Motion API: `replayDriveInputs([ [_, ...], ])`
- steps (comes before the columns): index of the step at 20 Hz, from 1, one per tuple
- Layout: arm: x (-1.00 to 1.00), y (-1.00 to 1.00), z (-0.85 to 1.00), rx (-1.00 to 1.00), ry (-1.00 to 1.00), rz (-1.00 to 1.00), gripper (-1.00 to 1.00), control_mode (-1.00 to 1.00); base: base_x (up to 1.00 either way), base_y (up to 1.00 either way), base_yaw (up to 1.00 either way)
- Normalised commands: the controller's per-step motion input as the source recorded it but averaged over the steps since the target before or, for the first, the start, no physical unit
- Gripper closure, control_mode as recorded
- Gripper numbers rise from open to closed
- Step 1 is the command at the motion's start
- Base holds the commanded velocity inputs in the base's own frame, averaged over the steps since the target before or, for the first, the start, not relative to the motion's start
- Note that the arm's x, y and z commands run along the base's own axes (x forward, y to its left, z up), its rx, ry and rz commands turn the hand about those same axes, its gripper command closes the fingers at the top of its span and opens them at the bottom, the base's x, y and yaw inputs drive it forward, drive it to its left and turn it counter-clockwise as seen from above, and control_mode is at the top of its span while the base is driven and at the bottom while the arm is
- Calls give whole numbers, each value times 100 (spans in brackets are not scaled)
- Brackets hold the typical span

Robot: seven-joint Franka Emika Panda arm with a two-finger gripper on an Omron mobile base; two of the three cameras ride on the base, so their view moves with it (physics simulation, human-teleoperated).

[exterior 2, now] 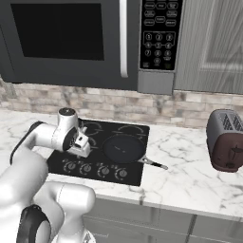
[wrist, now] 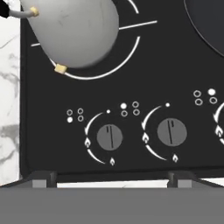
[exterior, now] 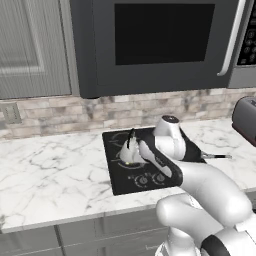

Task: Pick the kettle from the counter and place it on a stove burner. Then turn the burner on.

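The pale grey kettle [wrist: 72, 30] with its thin black handle stands on the front left stove burner [wrist: 131, 57], a pale line circle on the black glass cooktop [exterior: 120, 180]. From the left base view the kettle [exterior: 131, 151] sits just left of my hand. My gripper [wrist: 111, 177] is open with nothing between its fingers. It hangs over the cooktop's front strip, on the near side of the kettle and apart from it. Two round grey knobs [wrist: 109, 136] [wrist: 171, 132] lie just ahead of the fingertips. The gripper [exterior 2: 83, 151] points down at the cooktop's left side.
A dark frying pan [exterior 2: 124, 148] occupies the right burner, its handle pointing right. A dark toaster [exterior 2: 228, 140] stands on the white marble counter [exterior 2: 190, 175] to the right. A microwave [exterior: 160, 40] hangs above the cooktop, with a brick backsplash behind.
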Motion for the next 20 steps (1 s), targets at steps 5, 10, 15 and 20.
replayDriveInputs([
  [5, 40, 5, -26, 0, 6, 0, -100, -100, 0, 0, 0],
  [10, 26, 9, -42, 0, 9, 0, -100, -100, 0, 0, 0],
  [15, 1, 12, -34, 0, 8, 1, -100, -100, 0, 0, 0],
  [20, 0, 0, 0, 0, 0, 0, -100, -100, 0, 0, 0],
])
